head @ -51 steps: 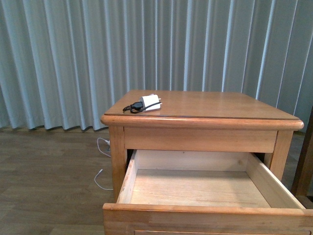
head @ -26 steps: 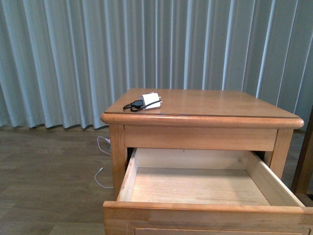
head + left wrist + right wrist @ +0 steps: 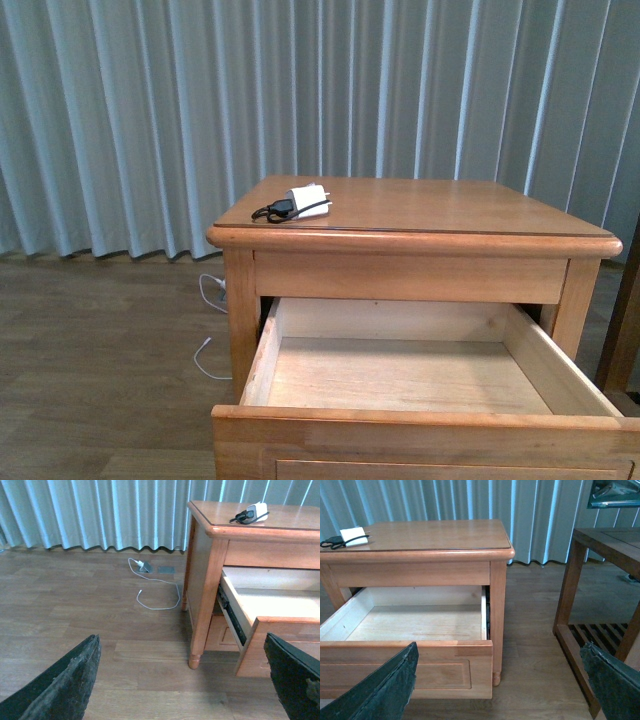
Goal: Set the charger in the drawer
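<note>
**Operator:** Where are things right now?

**Me:** The charger (image 3: 297,205) lies on the counter (image 3: 450,210), near its left front corner, with the black cable bunched on the side toward that corner. The drawer (image 3: 420,418) below is pulled well out and is bare inside. My left fingers (image 3: 65,685) are spread wide and hold nothing. My right fingers (image 3: 380,690) are the same. Both hang low, well apart from the charger.

**Operator:** What worries you?

**Me:** Mostly the edge. The charger is close to the rim, so if one finger lands first it could slide the block off onto the floor instead of into my grip.

**Operator:** And the cable?

**Me:** It looks loosely coiled, though I can't tell whether anything ties it. If I pinch only the block, the loop may trail and catch on the counter's lip or the drawer front as I carry it down. If I pinch only the cable, the block could swing or slip free.

**Operator:** Anything else?

**Me:** The open drawer sticks out under the counter, so a careless descent could knock my arm into its front rail. There's also a white cable (image 3: 157,592) on the floor by the nightstand leg, and that's not my target.
</note>
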